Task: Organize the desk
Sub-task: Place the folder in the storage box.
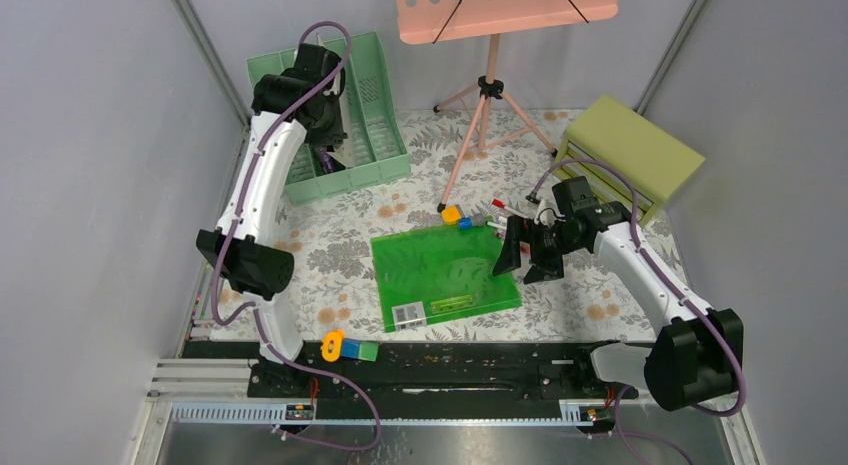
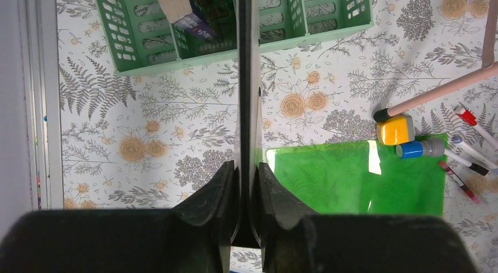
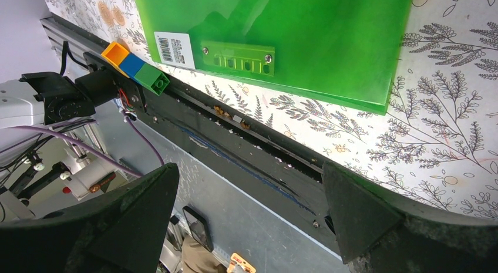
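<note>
Filing a flat item into the rack is the step in hand, judged from the arm poses. The worktop (image 1: 330, 255), a fern-and-flower cloth framed by rails, fills the middle of the overhead view, ahead of both arm bases. At its 11 o'clock corner stands a green slotted file rack (image 1: 350, 183). The left gripper (image 2: 247, 173) hangs above that rack, its fingers almost together and pinched on a thin dark sheet (image 2: 246, 79), seen edge-on and running toward the slots. What the sheet is cannot be told.

At the centre lies a translucent green clipboard (image 1: 440, 270). The right gripper (image 1: 527, 257) hovers at the clipboard's 3 o'clock edge, jaws at full spread and holding nothing. Loose markers (image 1: 497, 203) and a yellow block (image 1: 452, 214) sit just off the clipboard's 12 o'clock edge. A stack of toy bricks (image 1: 348, 348) rests at 7 o'clock on the near rail, and an olive drawer box (image 1: 630, 145) at 2 o'clock.

The next move probably calls for lining the sheet's lower edge up with one slot, lowering it straight and only then letting go. The clipboard and small items remain unsorted.
</note>
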### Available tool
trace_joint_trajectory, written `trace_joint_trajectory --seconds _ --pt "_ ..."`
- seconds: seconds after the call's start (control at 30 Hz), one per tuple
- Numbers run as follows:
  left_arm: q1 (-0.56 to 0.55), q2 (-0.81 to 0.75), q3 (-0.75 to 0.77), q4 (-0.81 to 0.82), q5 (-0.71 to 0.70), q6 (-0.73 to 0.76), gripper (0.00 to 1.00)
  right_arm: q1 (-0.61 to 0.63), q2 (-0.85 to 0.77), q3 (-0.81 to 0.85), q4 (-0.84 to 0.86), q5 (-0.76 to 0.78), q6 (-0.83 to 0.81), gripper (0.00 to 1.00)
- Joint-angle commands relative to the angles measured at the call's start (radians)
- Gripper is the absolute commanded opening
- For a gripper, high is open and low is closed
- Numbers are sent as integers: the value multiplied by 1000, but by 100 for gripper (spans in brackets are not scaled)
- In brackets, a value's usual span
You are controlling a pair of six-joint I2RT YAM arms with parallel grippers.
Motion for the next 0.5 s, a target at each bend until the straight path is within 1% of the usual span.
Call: trace_joint_trajectory --seconds 0.0,0.37,0.4,0.47 --pt "1 5 51 67 -37 17 0 6 11 45 -19 -6 -5 99" --pt "21 60 54 130 -28 44 0 6 38 58 -23 3 3 99" --pt "26 66 56 137 -26 45 4 6 41 59 -22 3 4 100" --pt "38 80 62 144 -10 48 20 6 45 61 -23 3 3 100"
